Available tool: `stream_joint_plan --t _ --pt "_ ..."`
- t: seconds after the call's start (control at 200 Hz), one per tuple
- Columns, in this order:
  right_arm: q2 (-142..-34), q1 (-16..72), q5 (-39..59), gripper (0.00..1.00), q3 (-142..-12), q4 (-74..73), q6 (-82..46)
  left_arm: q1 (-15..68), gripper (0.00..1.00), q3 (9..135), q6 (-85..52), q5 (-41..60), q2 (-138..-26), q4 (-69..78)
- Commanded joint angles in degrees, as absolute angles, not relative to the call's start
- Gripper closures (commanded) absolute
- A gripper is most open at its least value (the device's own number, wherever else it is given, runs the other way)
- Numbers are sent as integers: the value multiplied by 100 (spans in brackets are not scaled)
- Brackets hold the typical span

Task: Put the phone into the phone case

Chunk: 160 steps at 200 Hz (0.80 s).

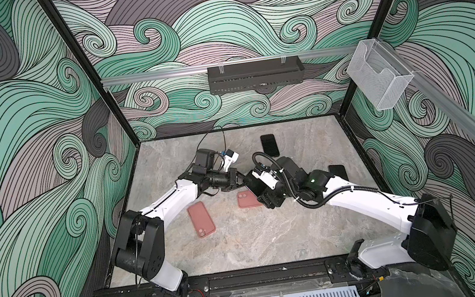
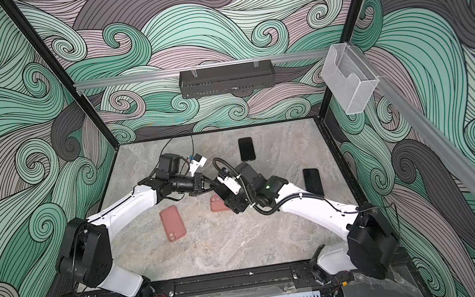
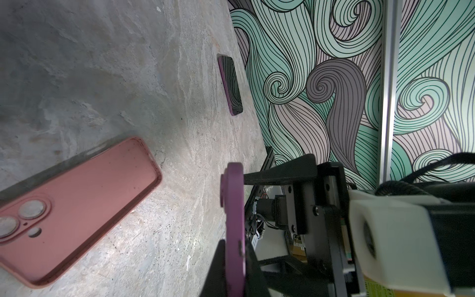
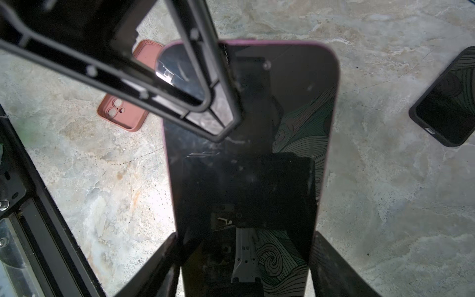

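Table (image 1: 258,241): grey stone top; both arms meet over its middle, with two cases and two spare phones lying flat around them.
Right gripper (image 4: 244,244): clamped across the width of the phone at one end, one finger on each long side, holding it clear of the table.
Left gripper (image 3: 236,259): closed on the opposite end, pinching the screen face and the purple back.
Phone (image 4: 295,102): in the air near the table's middle, held by both grippers at once, not in any case.
Near-left case (image 1: 201,219): pink, open side up, left of the grippers and well apart from them.
Middle case (image 1: 245,200): pink, partly hidden under the right gripper, just below the held phone.
Spare phones: one far (image 1: 270,145), one right (image 1: 338,169) partly behind the right arm.
Step, as I judge it: mid-air handover.
Risk, double hold: if either arm moves while both clamp, the phone may twist or slide in the fingers.
Risk, release: the left pinch sits on a slick screen near one end, so the long free end could swing down or slip out.
Risk, drop: a fall would land the phone on stone or knock the middle case askew.
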State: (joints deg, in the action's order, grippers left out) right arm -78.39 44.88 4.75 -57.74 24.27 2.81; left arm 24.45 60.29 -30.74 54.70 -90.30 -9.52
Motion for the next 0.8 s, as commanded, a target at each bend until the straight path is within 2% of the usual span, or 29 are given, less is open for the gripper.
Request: stream_joint_plan --t 0.0,0.23,0.406,0.646,0.796 --pt "-7779 4526 398 53 -5821 2161 430 2470 100 6231 -3246 5542 -9119 -832" --pt "-7483 4526 347 22 -5600 2257 285 2455 100 6293 -3289 5248 -9064 -818" --pt "-7108 4462 235 7 -5433 2493 44 2409 100 6346 -3276 4932 -9044 -813" --pt "-6705 3910 1170 7 -5222 2561 -671 2373 100 6333 -3345 4168 -8954 -770" --pt "-6547 3114 2410 12 -4781 1680 -1694 2373 100 6073 -3365 3591 -8571 -559"
